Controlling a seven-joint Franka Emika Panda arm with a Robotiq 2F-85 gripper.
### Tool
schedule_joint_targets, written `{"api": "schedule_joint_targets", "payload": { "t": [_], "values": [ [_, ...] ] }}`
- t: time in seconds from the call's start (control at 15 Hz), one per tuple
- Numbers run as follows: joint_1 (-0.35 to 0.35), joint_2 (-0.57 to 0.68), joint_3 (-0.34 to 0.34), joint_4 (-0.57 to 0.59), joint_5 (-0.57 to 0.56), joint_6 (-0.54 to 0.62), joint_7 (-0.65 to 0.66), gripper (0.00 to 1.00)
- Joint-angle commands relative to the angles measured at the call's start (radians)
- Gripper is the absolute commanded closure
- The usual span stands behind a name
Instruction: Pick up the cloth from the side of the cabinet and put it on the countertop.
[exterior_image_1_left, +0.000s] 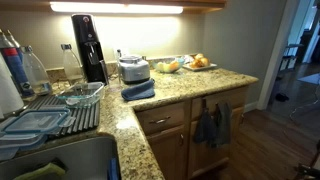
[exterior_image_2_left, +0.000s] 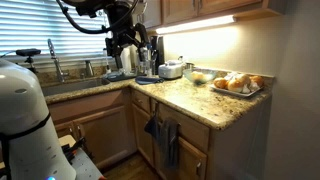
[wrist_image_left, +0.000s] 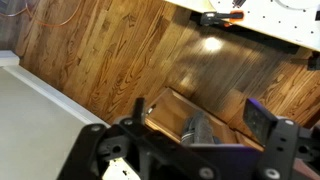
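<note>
Your Robotiq gripper (exterior_image_2_left: 125, 47) hangs high over the floor in front of the speckled tan-and-brown granite countertop (exterior_image_2_left: 185, 98). Its jaws look spread apart with nothing between them. The wrist view agrees: the gripper (wrist_image_left: 198, 104) has its two dark fingers (wrist_image_left: 262, 118) wide apart and the wood-plank floor (wrist_image_left: 110, 50), a cabinet door and the hanging cloth beyond them, plus a pale flat surface (wrist_image_left: 30, 120) off to one side. The small limp slate-blue cloth (exterior_image_2_left: 165, 140) is well below your gripper and well apart from it, under the rounded counter edge, hanging on the front of the medium-brown wooden cabinet (exterior_image_2_left: 195, 165). Both exterior views show it. The cloth (exterior_image_1_left: 210, 125) is gathered at the top just under the counter lip and drapes flat against a panelled cabinet (exterior_image_1_left: 165, 140) door. Its long axis is vertical and the loose lower end points straight down at the floor. How it is hooked at the top is too small to tell. A thicker folded blue cloth (exterior_image_1_left: 138, 90) lies on the countertop (exterior_image_1_left: 190, 85), just beside a silver toaster (exterior_image_1_left: 133, 68). In an exterior view a plate of food (exterior_image_2_left: 238, 85) sits on the far end of the counter, well off from your gripper and above the hanging cloth.
</note>
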Motion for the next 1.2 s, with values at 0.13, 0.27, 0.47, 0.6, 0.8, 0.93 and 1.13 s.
{"api": "schedule_joint_targets", "payload": {
  "t": [0.13,0.27,0.47,0.6,0.8,0.93,1.13],
  "values": [
    [0.032,-0.002,-0.021,0.004,-0.016,-0.011,0.018,0.00],
    [0.032,-0.002,-0.021,0.004,-0.016,-0.011,0.018,0.00],
    [0.046,0.010,-0.018,-0.007,-0.003,0.012,0.032,0.00],
    [0.059,0.021,-0.009,-0.021,0.024,0.044,0.070,0.00],
    [0.088,0.054,0.007,-0.060,0.082,0.133,0.146,0.00],
    [0.106,0.088,0.028,-0.081,0.119,0.203,0.188,0.00],
    [0.127,0.153,0.072,-0.099,0.159,0.287,0.232,0.00]
  ]
}}
